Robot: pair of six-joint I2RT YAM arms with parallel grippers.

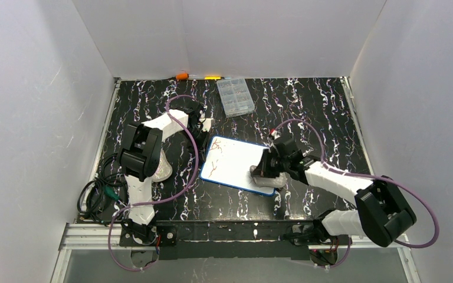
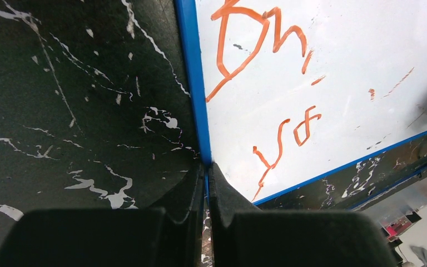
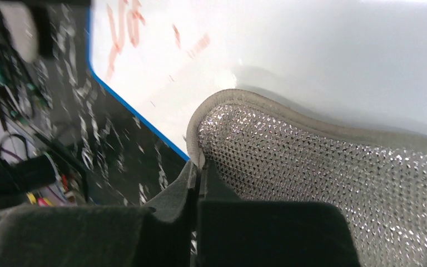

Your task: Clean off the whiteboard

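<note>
White walls close in a black worktop (image 1: 307, 106) veined with white. My left fingers (image 2: 206, 167) are pressed together on the blue rim (image 2: 192, 83) of the whiteboard (image 1: 236, 162), pinching its left edge to hold it down. My right fingers (image 3: 199, 164) are clamped on the hem of a grey mesh cloth (image 3: 322, 183), which lies flat on the board's near right corner.

The whiteboard sits in the middle of the worktop between my two arms. Its long axis runs roughly left to right, and its right end is slanted a little toward the near edge. Just left of the cloth the surface still has small orange streaks and dark specks. The larger reddish-orange scribbles (image 2: 244, 50) are on the left part of the board, close to my left fingers and well apart from the cloth. I judge that the next wipe has to carry the cloth leftward along the long axis and a touch farther away. It should stop short of the pinched rim, so my right arm does the travelling while my left only anchors.

Beyond the board, near the far wall, lies a clear compartment box (image 1: 235, 96) with its lid shut. Its cells look empty.
</note>
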